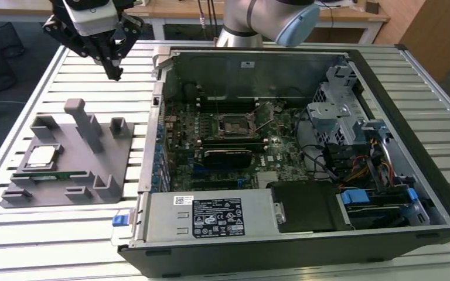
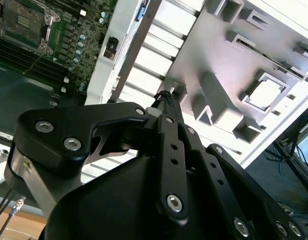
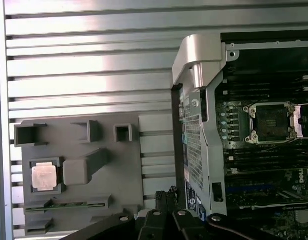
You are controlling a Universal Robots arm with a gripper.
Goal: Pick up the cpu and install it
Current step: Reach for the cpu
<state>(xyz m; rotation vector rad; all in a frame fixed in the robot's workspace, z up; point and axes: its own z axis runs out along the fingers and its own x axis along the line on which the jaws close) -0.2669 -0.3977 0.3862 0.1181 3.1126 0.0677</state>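
The cpu (image 1: 41, 156), a small square chip with a silvery top, lies in a pocket of the grey holder block (image 1: 100, 175) on the exterior view's left. Both wrist views show the cpu (image 2: 265, 94) (image 3: 44, 177) seated there too. My gripper (image 1: 115, 75) hangs above the slatted table, beyond the holder and beside the case's corner, well apart from the chip. Its black fingers come together at the tip (image 2: 165, 95) (image 3: 166, 191) with nothing between them. The black socket (image 1: 233, 123) (image 3: 272, 122) on the motherboard stands with its metal frame lifted and nothing in it.
The opened computer case (image 1: 412, 105) covers the table's middle and the exterior view's right, its raised metal wall (image 3: 199, 65) next to my gripper. A long green memory stick (image 1: 53, 175) lies in the holder in front of the chip. A tall grey post (image 1: 80, 120) rises from the holder.
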